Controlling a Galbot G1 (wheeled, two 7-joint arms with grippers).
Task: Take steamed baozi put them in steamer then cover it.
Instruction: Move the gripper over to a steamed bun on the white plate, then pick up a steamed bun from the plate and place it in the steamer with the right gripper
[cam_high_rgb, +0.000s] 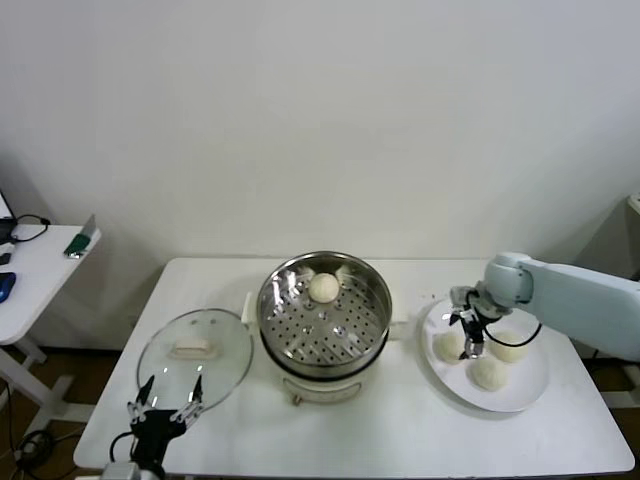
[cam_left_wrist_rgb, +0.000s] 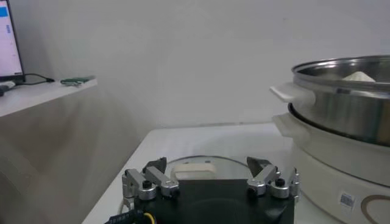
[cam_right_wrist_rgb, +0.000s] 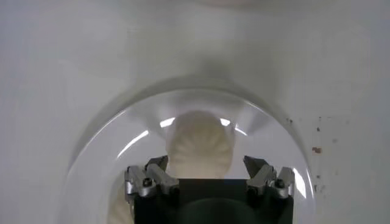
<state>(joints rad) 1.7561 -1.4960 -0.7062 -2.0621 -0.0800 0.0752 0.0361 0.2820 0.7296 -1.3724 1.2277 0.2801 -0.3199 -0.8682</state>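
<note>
R gripper (cam_high_rgb: 470, 338) spread over bun (cam_high_rgb: 448, 346), right of frame, on plate (cam_high_rgb: 520, 400) | L gripper (cam_high_rgb: 165, 405) spread, parked lower left | risk: off-centre pinch could squash bun or roll it off.

Right arm: a pale, thick forearm enters from the right edge of the head view and extends leftward, bending at the wrist so that the right claw (cam_high_rgb: 470, 341) points downward. In the right wrist view the right claw (cam_right_wrist_rgb: 207, 173) has its two metal-tipped fingers (cam_right_wrist_rgb: 148, 178) spread wide apart, one on either side of the black claw body.

Left arm: parked low at the near left edge of the head view; only the left claw (cam_high_rgb: 165, 400) shows, pointing away from the robot. In the left wrist view the left claw (cam_left_wrist_rgb: 210, 176) likewise has its fingers (cam_left_wrist_rgb: 272, 179) spread wide, gripping nothing.
</note>
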